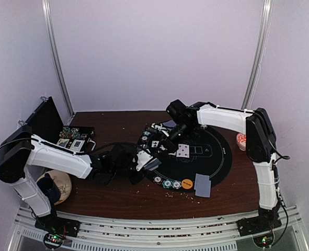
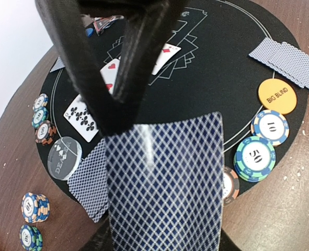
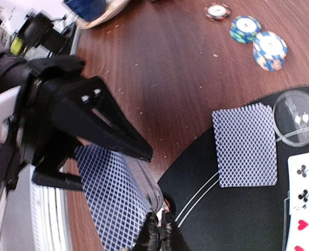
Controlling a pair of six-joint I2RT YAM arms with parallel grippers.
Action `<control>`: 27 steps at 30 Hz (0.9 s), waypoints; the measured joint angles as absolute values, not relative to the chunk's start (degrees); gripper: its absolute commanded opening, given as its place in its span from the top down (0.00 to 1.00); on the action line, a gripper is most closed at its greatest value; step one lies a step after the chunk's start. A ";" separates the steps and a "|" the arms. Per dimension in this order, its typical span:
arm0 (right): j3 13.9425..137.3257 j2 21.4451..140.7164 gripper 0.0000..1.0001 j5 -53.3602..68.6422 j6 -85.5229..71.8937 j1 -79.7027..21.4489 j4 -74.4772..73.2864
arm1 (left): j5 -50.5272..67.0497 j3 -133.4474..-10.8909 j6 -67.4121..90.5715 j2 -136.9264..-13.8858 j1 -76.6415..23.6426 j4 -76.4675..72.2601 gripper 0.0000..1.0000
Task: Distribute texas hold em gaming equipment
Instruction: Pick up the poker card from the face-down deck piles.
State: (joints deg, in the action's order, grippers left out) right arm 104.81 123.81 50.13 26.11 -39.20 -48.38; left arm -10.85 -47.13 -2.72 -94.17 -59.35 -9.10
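The left gripper (image 2: 115, 117) has its jaws clamped on a deck of cards (image 2: 164, 188), blue-grey backs up, held above the left rim of the round black mat (image 2: 212, 78); the right gripper (image 3: 158, 238) reaches in from the other side, its jaws pressed together on the deck's corner. On the mat beneath lie a face-up clubs card (image 2: 81, 117), a hearts card (image 2: 110, 73), a small face-down pile (image 3: 245, 145) and the clear dealer button (image 2: 65, 157); along the near rim sit the orange Big Blind disc (image 2: 277, 95), a blue-and-white chip stack (image 2: 270, 127) and a teal chip stack (image 2: 254, 158); more face-down cards (image 2: 290, 60) overlap the mat's edge. Further chip stacks (image 2: 35, 206) stand on the brown table (image 1: 112, 196).
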 measured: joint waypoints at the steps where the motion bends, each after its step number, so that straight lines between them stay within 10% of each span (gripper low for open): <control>1: 105.67 123.98 1.00 50.48 27.07 -39.09 -49.56 | -10.68 -47.13 -2.72 -94.17 -59.37 -9.10 0.77; 10: 112.57 128.38 0.56 53.25 33.69 -38.76 -60.03 | -10.22 -47.13 -2.72 -94.17 -59.68 -9.23 0.77; 21: 112.55 129.58 0.54 53.54 31.92 -38.96 -59.94 | -10.13 -47.13 -2.72 -94.17 -59.68 -9.28 0.77; 27: 112.55 130.50 0.73 52.95 31.07 -39.83 -58.83 | -10.00 -47.13 -2.72 -94.17 -59.68 -9.28 0.77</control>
